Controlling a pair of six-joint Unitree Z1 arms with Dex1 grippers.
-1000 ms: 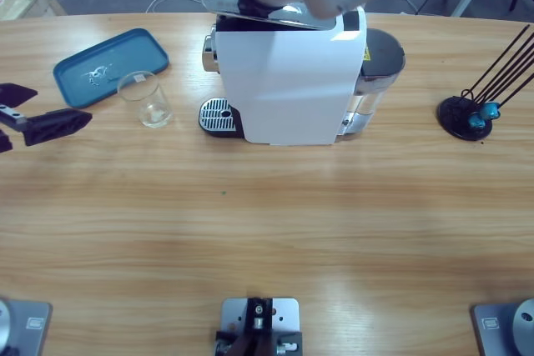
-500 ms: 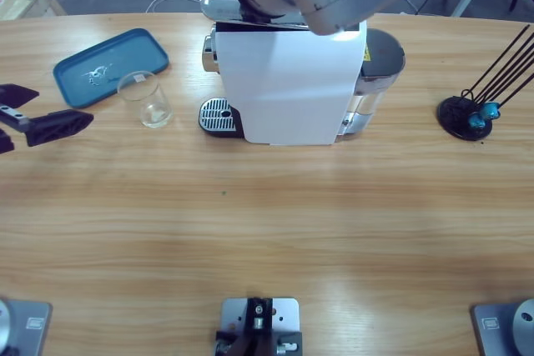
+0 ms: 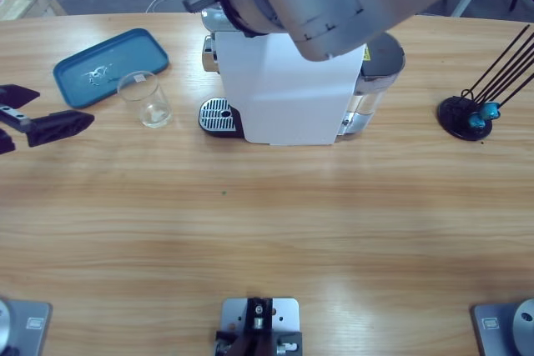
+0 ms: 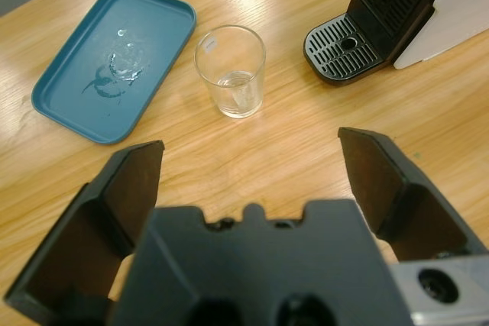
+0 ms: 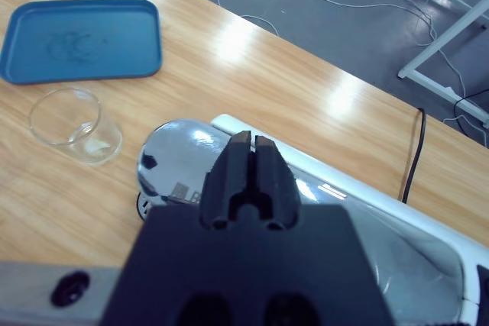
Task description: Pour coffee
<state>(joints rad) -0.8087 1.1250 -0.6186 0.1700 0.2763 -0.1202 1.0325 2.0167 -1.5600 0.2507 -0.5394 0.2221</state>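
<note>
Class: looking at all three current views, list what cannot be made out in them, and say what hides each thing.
- Coffee machine top, high view: covered by the right arm's silver elbow.
- Right claw, high view: hidden under that elbow.
- Coffee: none can be made out; the glass looks clear.
- Capsules on the black stand, high view: too small to count.

Bright even overhead light, white glare streaks on the table [image 5: 229, 43] — soft short shadows, nearest arm blurred.
</note>
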